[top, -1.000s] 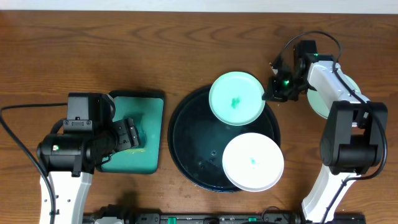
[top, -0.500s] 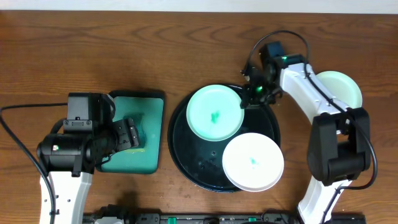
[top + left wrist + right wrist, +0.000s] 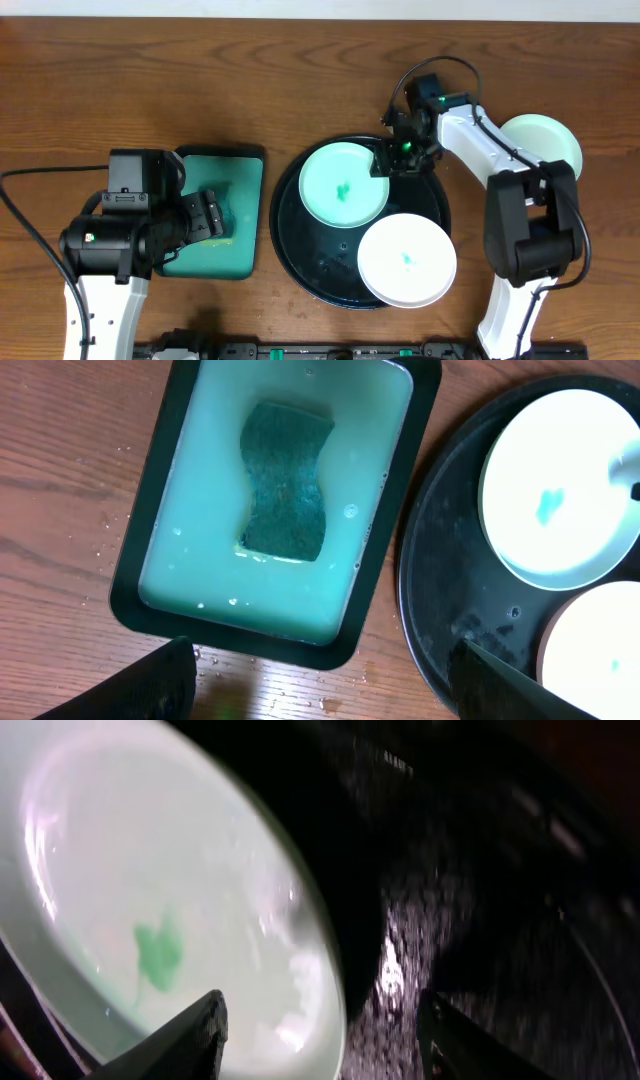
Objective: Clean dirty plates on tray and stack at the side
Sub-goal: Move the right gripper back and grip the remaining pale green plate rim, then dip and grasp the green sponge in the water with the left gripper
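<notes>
Counting the plates gives three: a mint green plate at 11 o'clock on the black tray, a white plate at 4 o'clock on it with its edge hanging over the tray's rim, and a second mint green plate off the tray on the table, out at 2 o'clock and partly hidden under the right arm. Both plates on the tray lie face up, each with a teal smear near its centre; being round, they have no long axis. One teal tray sits at 9 o'clock from the black tray, its long side running 12 to 6, dotted with a few drops of water, and in it one sponge lies along the same line. The right arm rises from its base at the table's 5 o'clock edge, bends, and reaches back toward 10 o'clock. The right gripper is at the 2 o'clock rim of the first mint plate. Its jaws stand wide, and the plate's edge lies in the gap between them. The left arm is folded close to its base at 8 o'clock. The left gripper is above the teal tray, jaws spread wide and holding nothing.
</notes>
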You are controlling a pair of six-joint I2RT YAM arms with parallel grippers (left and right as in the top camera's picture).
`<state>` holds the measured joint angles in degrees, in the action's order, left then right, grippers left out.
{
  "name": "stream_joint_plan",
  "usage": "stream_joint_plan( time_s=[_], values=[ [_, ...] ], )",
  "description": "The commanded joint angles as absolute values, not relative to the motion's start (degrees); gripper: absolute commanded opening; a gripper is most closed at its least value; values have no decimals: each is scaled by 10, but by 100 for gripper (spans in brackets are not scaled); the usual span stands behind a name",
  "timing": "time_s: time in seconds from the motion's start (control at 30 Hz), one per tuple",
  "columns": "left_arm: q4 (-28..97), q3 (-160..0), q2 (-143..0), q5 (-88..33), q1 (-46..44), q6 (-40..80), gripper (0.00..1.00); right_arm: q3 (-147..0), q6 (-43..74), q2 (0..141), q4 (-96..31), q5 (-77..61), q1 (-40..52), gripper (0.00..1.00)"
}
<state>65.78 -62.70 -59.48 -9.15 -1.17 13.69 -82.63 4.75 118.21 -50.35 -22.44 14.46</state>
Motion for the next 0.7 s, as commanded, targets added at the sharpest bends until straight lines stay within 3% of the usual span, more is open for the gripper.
stream_joint_plan(
  time_s=[0.0,0.1,0.17,0.27,0.3,0.4,0.53,0.67],
  values=[
    [659,-632,-596,-98,-11,142,81,-823,64,1194,-488,-227,154,56],
    [656,-632,-597,-93,-11,142,80,-822,83,1208,-472,-228,156,52],
    [655,-632,-602,-84,-11,142,81,-822,83,1223,-466,-232,160,41],
    [656,-632,-610,-69,-11,142,80,-821,84,1247,-465,-236,165,5],
    [656,-632,-613,-68,-11,142,80,-821,83,1254,-465,-236,166,2],
    [655,-632,-629,-68,-11,142,79,-820,83,1267,-470,-236,166,1],
    [655,-626,-663,-67,-11,142,62,-820,83,1264,-469,-236,166,1],
    [650,-605,-721,-42,-11,142,62,-820,83,1264,-473,-236,165,1]
  ],
)
